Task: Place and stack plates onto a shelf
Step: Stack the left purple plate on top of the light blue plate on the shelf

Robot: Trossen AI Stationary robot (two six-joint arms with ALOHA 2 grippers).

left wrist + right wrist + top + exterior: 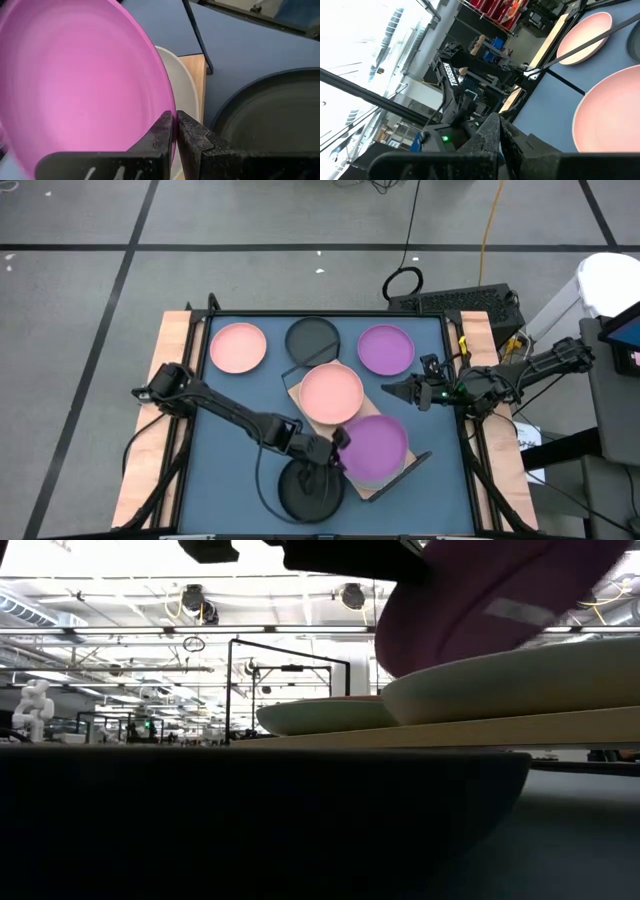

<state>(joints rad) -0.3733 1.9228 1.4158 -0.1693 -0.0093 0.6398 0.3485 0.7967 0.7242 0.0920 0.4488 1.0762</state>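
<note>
Right wrist view: "TROSSEN" lettering on left arm.

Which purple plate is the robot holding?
The purple plate over the near end of the wooden shelf: the left gripper pinches its rim. The other purple plate lies flat on the table, untouched.

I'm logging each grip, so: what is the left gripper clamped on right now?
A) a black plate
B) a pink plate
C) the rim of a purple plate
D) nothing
C: the left gripper pinches the purple plate's rim above the shelf.
</note>
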